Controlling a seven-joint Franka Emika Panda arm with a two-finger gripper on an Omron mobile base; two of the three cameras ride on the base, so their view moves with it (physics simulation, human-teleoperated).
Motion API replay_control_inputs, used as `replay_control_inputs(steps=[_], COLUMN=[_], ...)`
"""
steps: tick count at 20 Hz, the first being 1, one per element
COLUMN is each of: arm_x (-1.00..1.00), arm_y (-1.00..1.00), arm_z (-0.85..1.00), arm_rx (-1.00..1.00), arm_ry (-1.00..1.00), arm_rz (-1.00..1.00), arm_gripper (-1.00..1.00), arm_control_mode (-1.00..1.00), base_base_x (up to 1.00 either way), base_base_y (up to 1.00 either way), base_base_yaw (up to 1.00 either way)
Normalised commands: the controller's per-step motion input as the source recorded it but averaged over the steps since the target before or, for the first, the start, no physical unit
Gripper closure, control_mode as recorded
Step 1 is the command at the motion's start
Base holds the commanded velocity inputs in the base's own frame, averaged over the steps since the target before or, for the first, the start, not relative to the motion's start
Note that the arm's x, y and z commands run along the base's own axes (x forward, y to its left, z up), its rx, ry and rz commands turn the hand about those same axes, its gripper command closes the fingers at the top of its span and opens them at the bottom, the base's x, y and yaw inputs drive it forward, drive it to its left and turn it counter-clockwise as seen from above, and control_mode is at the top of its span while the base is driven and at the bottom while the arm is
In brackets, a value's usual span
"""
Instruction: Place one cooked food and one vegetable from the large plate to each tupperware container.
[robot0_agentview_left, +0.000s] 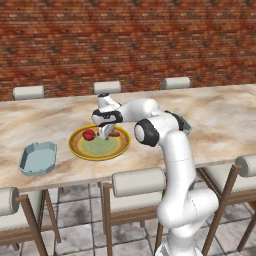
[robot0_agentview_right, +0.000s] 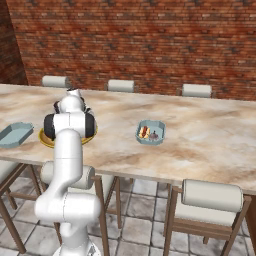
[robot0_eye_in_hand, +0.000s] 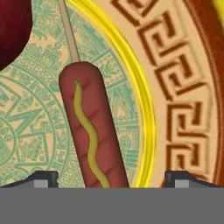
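Two dark fingertips of the gripper (robot0_eye_in_hand: 111, 177) are standing wide apart, straddling the mustard-striped sausage on a stick (robot0_eye_in_hand: 90, 135) lying on the yellow-rimmed round plate (robot0_agentview_left: 80, 148), so closing squarely mid-sausage seems wise, while one light-blue octagonal tray (robot0_agentview_right: 161, 132) is holding food and the other (robot0_agentview_left: 37, 159) is sitting bare.

On the yellow-rimmed round plate (robot0_agentview_left: 80, 148), a dark red rounded item (robot0_agentview_left: 89, 134) crowds the sausage on a stick (robot0_eye_in_hand: 92, 135) on its left; bare marble table (robot0_agentview_left: 220, 120) lies open to the right.
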Motion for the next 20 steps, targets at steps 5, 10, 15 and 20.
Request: replay_control_inputs(steps=[5,10,15,20], arm_x=[0.0,0.0,-0.1,-0.7], arm_y=[0.01,0.0,-0.05,-0.34], arm_z=[0.0,0.0,0.0,0.14], arm_rx=[0.0,0.0,0.0,0.0], arm_ry=[0.0,0.0,0.0,-0.05], arm_rz=[0.0,0.0,0.0,-0.07], arm_gripper=[1.0,1.0,1.0,1.0], arm_control_mode=[-1.0,-1.0,-1.0,-1.0], base_base_x=[0.0,0.0,0.0,0.0], base_base_y=[0.0,0.0,0.0,0.0], base_base_yaw=[0.0,0.0,0.0,0.0])
